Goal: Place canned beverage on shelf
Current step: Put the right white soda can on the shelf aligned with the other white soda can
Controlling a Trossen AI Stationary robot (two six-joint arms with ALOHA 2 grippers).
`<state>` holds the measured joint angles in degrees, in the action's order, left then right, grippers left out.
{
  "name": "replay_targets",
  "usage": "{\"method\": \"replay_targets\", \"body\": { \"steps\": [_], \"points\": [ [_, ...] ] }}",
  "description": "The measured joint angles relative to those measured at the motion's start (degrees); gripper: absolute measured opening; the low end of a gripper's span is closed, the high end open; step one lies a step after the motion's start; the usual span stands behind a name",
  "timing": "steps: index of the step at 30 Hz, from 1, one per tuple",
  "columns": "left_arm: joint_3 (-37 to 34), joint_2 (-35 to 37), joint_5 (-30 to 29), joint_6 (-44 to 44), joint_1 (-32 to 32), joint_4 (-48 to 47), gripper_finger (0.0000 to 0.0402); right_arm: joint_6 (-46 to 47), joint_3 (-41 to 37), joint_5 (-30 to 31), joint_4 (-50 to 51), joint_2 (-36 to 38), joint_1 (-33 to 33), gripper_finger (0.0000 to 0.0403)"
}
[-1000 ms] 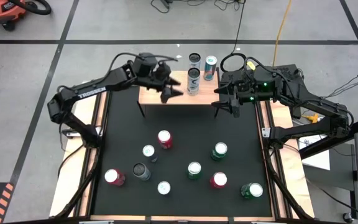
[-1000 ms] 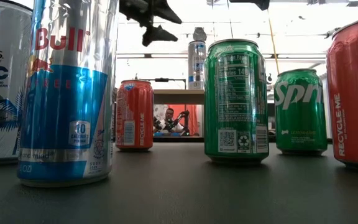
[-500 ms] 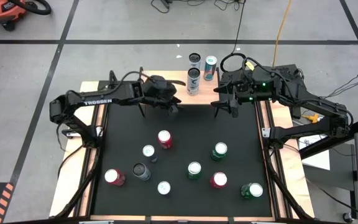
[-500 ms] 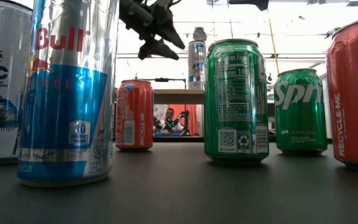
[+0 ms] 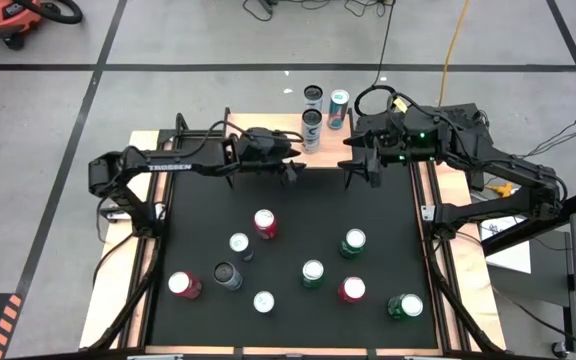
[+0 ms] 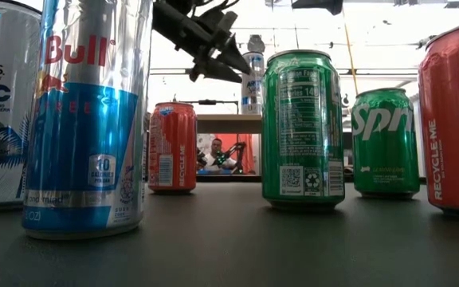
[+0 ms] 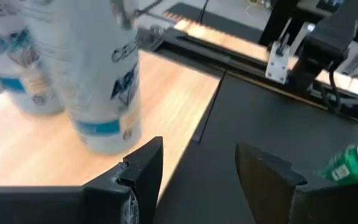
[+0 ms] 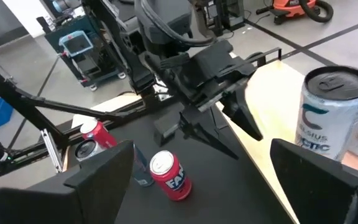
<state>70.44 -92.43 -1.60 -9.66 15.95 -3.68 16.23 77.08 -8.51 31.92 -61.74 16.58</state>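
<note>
The light-wood shelf (image 5: pixel 243 150) stands at the table's far edge, mostly under my left arm. A tall silver can (image 5: pixel 311 127) stands on its right part, with two more cans (image 5: pixel 314 96) (image 5: pixel 339 106) behind it. Several cans stand upright on the black table, among them a red one (image 5: pixel 265 222) and a green one (image 5: pixel 354 241). My left gripper (image 5: pixel 290 160) is open and empty, level, at the shelf's near edge. In the left wrist view (image 7: pixel 197 168) the silver can (image 7: pixel 101 87) stands just ahead of it. My right gripper (image 5: pixel 360 165) is open and empty, right of the shelf.
Cans are spread over the table's near half: silver (image 5: pixel 239 243), dark (image 5: pixel 227 275), red (image 5: pixel 181 285), white (image 5: pixel 264 301), green (image 5: pixel 313 272), red (image 5: pixel 352 289), green (image 5: pixel 404 306). The black mat between the shelf and these cans is bare. Cables lie on the floor beyond the table.
My left gripper has come off the shelf top, moving toward the table's near edge and then its right edge, and dropped lower. It has turned so its fingers now point toward the right. It stays open. My right arm has kept still.
</note>
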Motion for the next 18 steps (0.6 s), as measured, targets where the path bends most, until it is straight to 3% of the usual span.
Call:
{"method": "replay_targets", "body": {
  "steps": [8, 18],
  "points": [
    [0.04, -2.31, -7.52, 0.04, 0.20, 3.62, 0.0200, 0.17, 0.00, -0.02, 0.03, -0.39, -0.04, 0.0357],
    [0.04, -4.05, -4.45, 0.08, 0.94, 8.42, 0.0200, -0.79, 0.00, 1.32, 0.00, -0.37, 0.01, 0.0357]
  ]
}}
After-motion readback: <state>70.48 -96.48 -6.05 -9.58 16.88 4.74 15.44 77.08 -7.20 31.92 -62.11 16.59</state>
